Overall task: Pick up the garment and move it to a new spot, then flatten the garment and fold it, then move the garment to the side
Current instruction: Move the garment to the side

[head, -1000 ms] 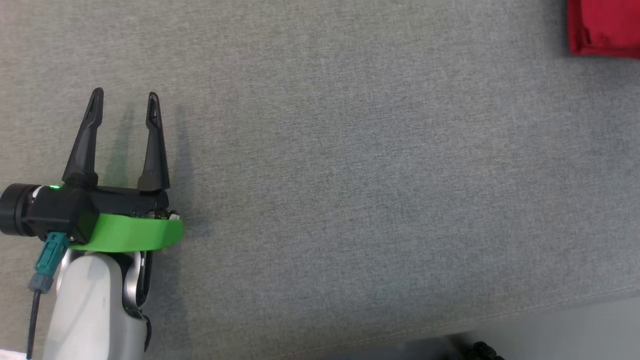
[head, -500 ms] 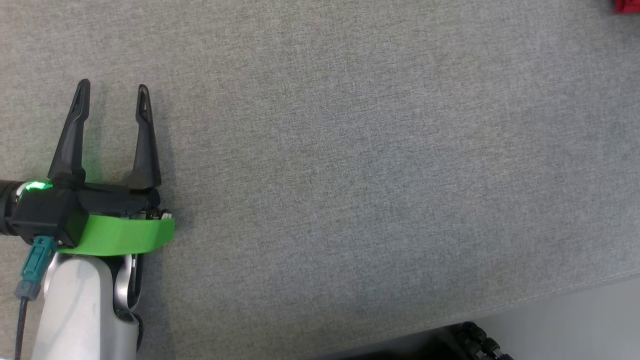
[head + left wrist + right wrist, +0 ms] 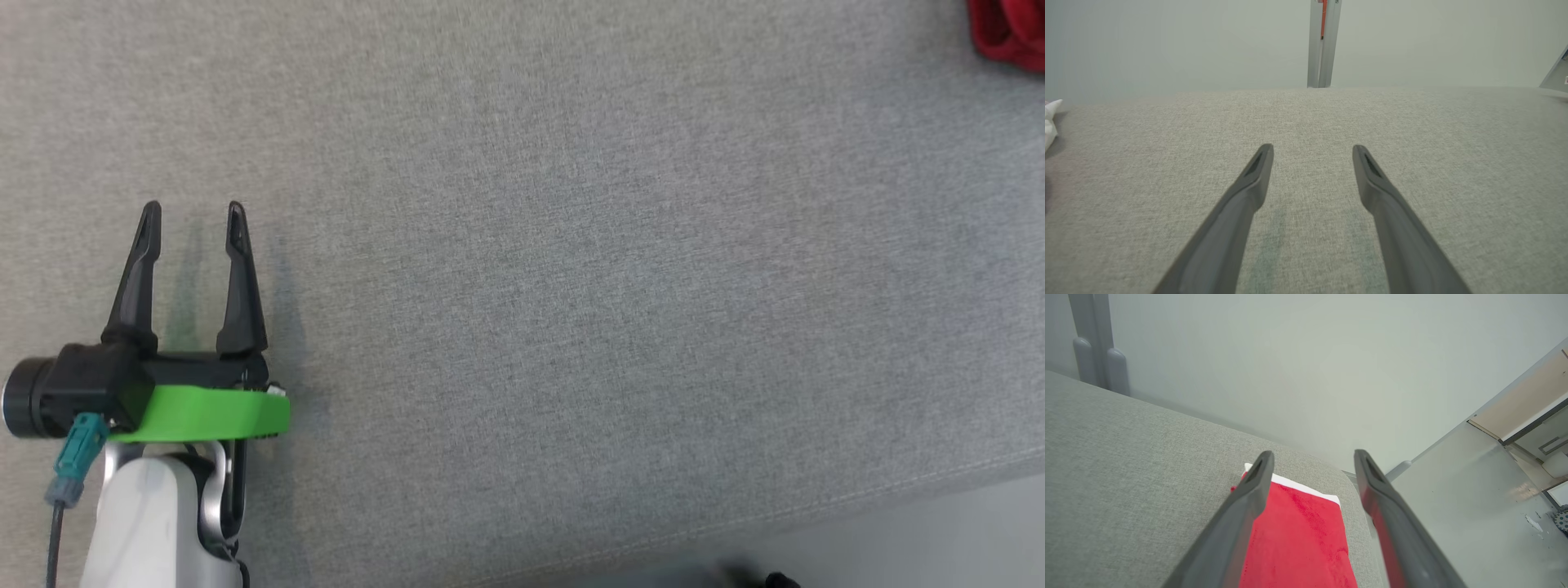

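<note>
1. At the lower left of the head view, the left gripper hangs over the grey fabric surface, behind it a green collar. Its fingers are spread, with nothing between them.
2. In the left wrist view, the left gripper has only bare grey fabric under it.
3. In the right wrist view, the right gripper is released, fingers apart and grasping nothing. The red garment lies flat below them, its white edge at the far end, near the surface's rounded corner.
4. In the head view the garment sits at the upper right corner, well apart from the left gripper.
5. Farthest, in the left wrist view, a white cloth shows at the left edge and a grey post stands at top centre.
</note>
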You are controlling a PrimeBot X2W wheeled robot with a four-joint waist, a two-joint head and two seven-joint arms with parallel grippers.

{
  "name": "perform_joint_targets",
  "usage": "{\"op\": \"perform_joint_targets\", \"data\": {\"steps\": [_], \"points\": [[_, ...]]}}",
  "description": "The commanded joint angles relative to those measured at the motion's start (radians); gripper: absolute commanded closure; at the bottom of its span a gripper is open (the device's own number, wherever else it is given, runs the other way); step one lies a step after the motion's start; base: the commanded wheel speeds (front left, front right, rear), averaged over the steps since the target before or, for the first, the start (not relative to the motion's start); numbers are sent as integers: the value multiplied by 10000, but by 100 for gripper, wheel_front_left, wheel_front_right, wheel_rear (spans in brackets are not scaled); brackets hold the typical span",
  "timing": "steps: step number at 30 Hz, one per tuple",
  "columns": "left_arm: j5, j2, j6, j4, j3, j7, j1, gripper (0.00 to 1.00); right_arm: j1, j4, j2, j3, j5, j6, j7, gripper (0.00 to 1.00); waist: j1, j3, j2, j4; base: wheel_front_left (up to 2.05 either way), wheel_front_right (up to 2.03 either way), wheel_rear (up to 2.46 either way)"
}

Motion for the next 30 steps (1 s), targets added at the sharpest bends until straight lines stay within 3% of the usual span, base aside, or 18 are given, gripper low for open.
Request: {"op": "perform_joint_targets", "data": {"steps": [1,16,30], "points": [[-57,2,98,79,91,-44,233,0,315,-292,167,-163,-62,-16,-79,0,0,-914,-1,128,0,0,0],[-377,-97,149,668,598,-96,1685,0,5428,-4367,2603,-3649,-1300,-16,-72,0,0,-3434,-1,501,0,0,0],[-337,-134,-68,1352,469,-89,2012,0,9646,-6498,4342,-5118,-1688,-15,-73,0,0,-4563,-1,1116,0,0,0]]}}
